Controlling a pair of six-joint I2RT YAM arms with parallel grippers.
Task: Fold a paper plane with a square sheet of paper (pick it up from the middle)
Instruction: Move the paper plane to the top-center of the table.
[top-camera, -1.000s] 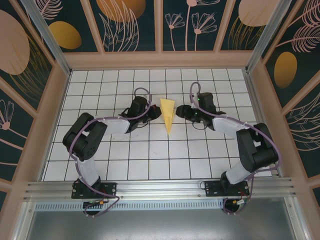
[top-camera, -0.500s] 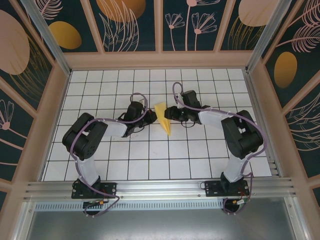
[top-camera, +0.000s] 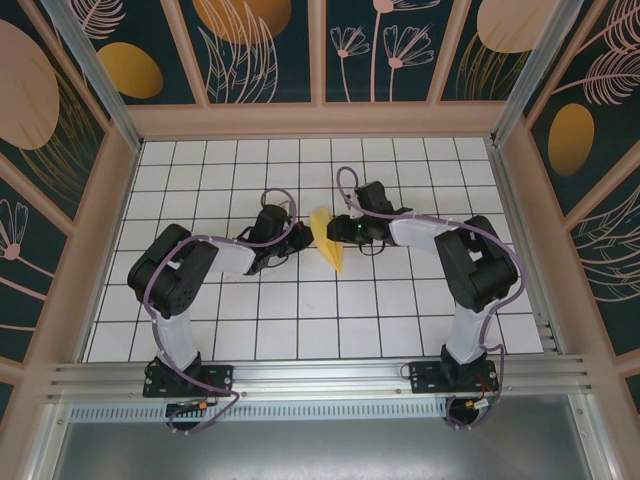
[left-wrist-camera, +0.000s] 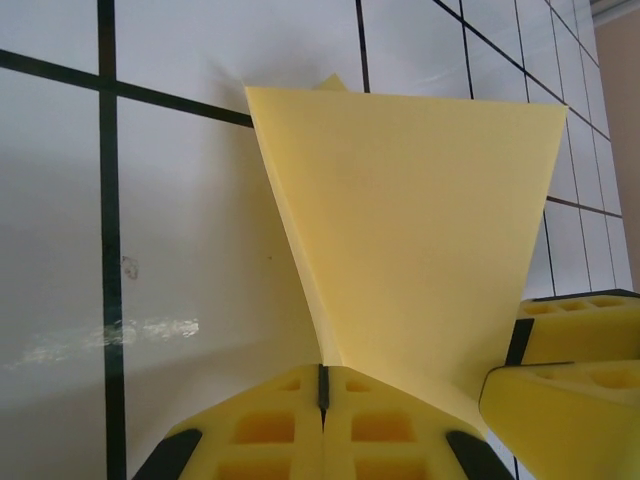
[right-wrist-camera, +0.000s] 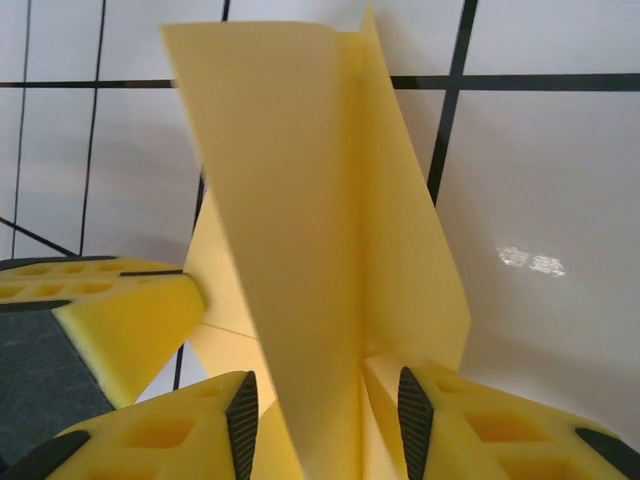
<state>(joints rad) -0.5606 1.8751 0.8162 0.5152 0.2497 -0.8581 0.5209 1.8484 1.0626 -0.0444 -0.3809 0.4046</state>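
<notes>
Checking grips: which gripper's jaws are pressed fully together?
The left gripper, pinching the paper plane; the right gripper has its jaws apart around it.

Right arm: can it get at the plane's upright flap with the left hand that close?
Probably yes. The right hand straddles the paper plane at its raised flap, jaws apart on either side. The left hand is shut on a neighbouring edge, beside the right hand rather than in its way.

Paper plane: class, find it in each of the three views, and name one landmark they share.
Top view: paper plane at the middle of the table.
Left wrist: paper plane centre and right, fanning upward.
Right wrist: paper plane centre, top to bottom.
Shared landmark: the table's black grid lines.
</notes>
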